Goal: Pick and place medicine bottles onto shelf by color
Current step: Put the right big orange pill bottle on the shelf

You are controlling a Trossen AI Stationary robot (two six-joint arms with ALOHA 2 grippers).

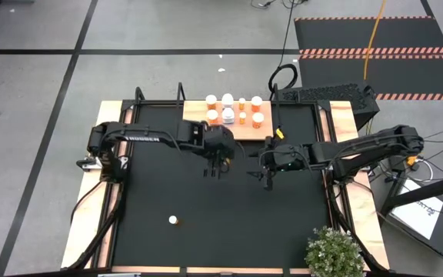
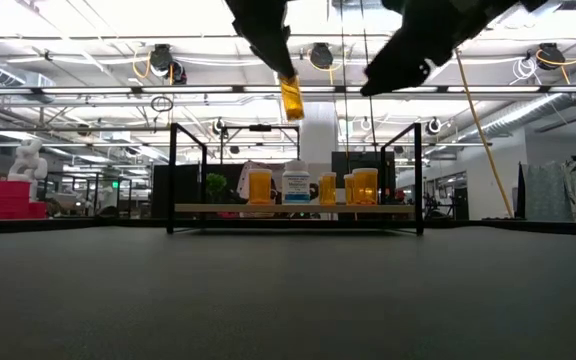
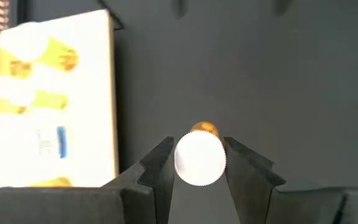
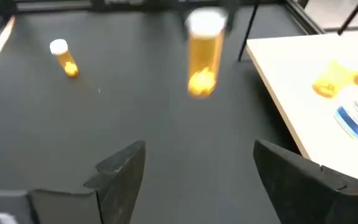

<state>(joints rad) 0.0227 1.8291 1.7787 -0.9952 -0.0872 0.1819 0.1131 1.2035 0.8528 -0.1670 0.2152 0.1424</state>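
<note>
The left gripper holds an orange bottle by its cap above the tabletop, probably mid-carry toward the shelf, needing an upright set-down among orange ones, while the right gripper's fingers gape empty.

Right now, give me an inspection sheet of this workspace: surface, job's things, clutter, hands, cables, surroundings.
Surface: black table, wood side strips.
Job's things: shelf at the far edge holds several bottles; one orange bottle held in the air; one stray bottle standing on the table near the front.
Clutter: potted plant at the front right corner.
Hands: left hand shut on the orange bottle's cap; right hand open, empty, beside it.
Cables: yellow cable on the floor behind.
Surroundings: open workshop room, ceiling lights.
</note>
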